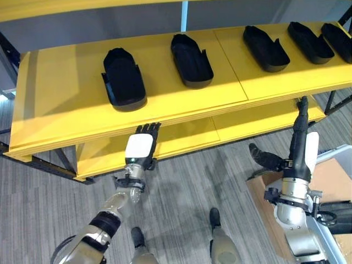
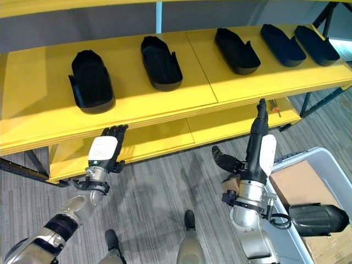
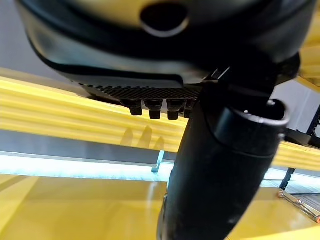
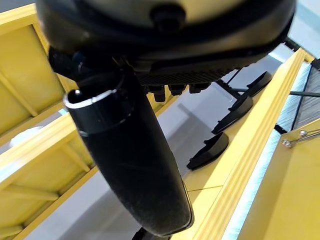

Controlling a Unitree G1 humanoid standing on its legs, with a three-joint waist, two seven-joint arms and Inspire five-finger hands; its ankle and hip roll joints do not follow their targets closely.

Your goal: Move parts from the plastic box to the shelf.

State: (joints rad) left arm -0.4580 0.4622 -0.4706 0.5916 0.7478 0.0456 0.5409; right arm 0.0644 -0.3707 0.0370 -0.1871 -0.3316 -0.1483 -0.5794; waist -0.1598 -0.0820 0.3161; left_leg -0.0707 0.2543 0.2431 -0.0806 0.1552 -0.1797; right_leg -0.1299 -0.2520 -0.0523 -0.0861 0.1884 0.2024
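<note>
Several black moulded parts lie in a row on the yellow shelf [image 1: 66,93], among them one at the left [image 1: 124,80], one in the middle [image 1: 191,60] and one further right [image 1: 265,48]. My left hand [image 1: 138,147] hovers just below the shelf's front edge, open and empty, its fingers straight. My right hand [image 2: 254,151] points forward toward the shelf edge with the thumb spread, open and holding nothing. Low on the right stands the grey plastic box [image 2: 300,155], and one black part [image 2: 318,219] lies in it. The right wrist view shows parts [image 4: 210,150] along the shelf.
A lower yellow shelf board [image 1: 181,140] runs under the top one, carried by black frame legs [image 1: 60,159]. Brown cardboard [image 2: 300,184] lies in the plastic box. Grey carpet floor [image 1: 187,181] spreads between the shelf and me.
</note>
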